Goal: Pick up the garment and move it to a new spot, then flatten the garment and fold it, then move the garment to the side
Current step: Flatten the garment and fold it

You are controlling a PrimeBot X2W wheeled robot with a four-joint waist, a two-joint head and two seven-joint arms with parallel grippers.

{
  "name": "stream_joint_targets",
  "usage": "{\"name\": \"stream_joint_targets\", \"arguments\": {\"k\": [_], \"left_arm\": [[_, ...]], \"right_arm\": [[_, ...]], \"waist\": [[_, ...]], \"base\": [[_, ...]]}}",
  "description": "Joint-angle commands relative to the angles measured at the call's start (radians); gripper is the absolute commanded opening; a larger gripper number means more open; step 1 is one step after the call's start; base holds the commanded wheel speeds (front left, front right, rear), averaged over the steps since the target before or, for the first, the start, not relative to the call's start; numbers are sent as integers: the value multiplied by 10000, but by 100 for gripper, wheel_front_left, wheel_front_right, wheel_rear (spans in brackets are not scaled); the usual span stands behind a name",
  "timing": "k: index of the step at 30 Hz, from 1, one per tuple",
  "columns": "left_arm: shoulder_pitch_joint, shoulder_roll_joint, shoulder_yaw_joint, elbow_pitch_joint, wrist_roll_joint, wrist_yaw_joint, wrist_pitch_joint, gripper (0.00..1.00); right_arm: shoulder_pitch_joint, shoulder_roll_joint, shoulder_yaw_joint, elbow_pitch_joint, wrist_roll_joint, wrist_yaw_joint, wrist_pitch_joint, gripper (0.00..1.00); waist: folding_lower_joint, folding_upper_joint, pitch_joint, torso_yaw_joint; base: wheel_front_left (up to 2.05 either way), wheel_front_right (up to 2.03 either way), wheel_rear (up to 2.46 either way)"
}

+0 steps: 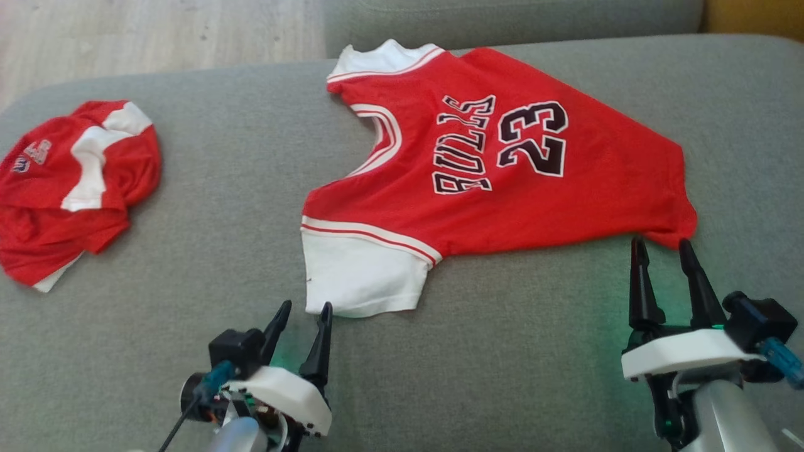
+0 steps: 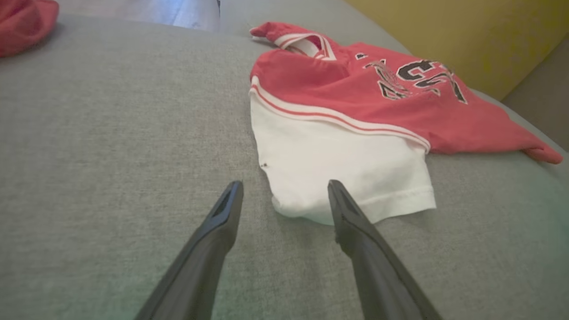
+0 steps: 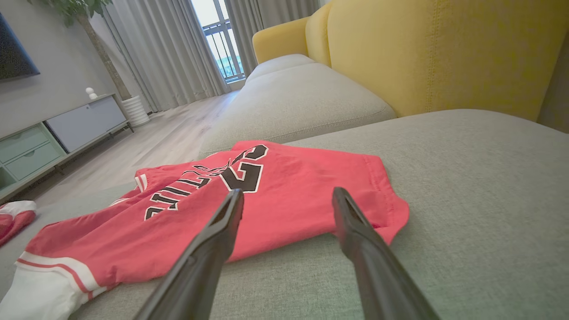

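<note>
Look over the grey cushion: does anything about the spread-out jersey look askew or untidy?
Yes. The jersey does not lie square: its hem end tapers to a curled corner near the right gripper. A second red garment lies crumpled at the left of the cushion.

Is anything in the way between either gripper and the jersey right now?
Nothing visible. The open left gripper points at the jersey at its white sleeve, the open right gripper at its red hem corner; only bare grey cushion lies between.
</note>
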Motion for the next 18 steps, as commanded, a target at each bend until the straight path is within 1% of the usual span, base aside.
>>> {"name": "stream_joint_targets", "arguments": {"k": [1,4,5,7,8,9,10,12,13,14,16,18], "left_arm": [[-472,-6,315,-74,-72,102,58,100],[-616,-28,215,351,-123,132,454,100],[-676,-40,123,583,-165,99,708,100],[-731,-47,67,721,-226,43,835,100],[-760,-52,79,751,-268,28,815,68],[-788,-59,97,757,-315,12,762,17],[-815,-65,106,732,-360,-22,677,0],[-879,-79,212,597,-487,-73,332,0],[-962,-83,356,326,-553,-117,-257,0],[-1001,-82,471,160,-592,-130,-519,0],[-1073,-49,764,-270,-587,-118,-881,0],[-1077,-40,1115,-789,-534,-77,-1022,0]], "right_arm": [[-479,-35,259,-328,50,-7,-94,100],[-528,-35,241,-324,34,-7,-95,100],[-563,-35,214,-315,23,-7,-96,100],[-586,-35,173,-311,18,-7,-97,100],[-595,-35,160,-309,18,-7,-98,100],[-600,-35,148,-306,18,-7,-98,100],[-602,-35,136,-304,19,-7,-99,100],[-605,-35,104,-285,14,-7,-100,100],[-615,-35,37,-220,-16,-7,-101,100],[-622,-35,-24,-167,-51,-7,-101,100],[-640,-35,-206,-5,-171,-7,-66,100],[-660,-35,-396,229,-297,-7,85,100]], "waist": [[0,0,134,-135],[0,0,263,-266],[0,0,316,-327],[0,0,350,-365],[0,0,359,-377],[0,0,361,-386],[0,0,363,-389],[0,0,354,-373],[0,0,326,-343],[0,0,308,-318],[0,0,270,-265],[0,0,243,-207]], "base": [[0,0,0],[0,0,0],[0,0,0],[0,0,0],[0,0,0],[0,0,0],[0,0,0],[0,0,0],[0,0,0],[0,0,0],[0,0,0],[0,0,0]]}}
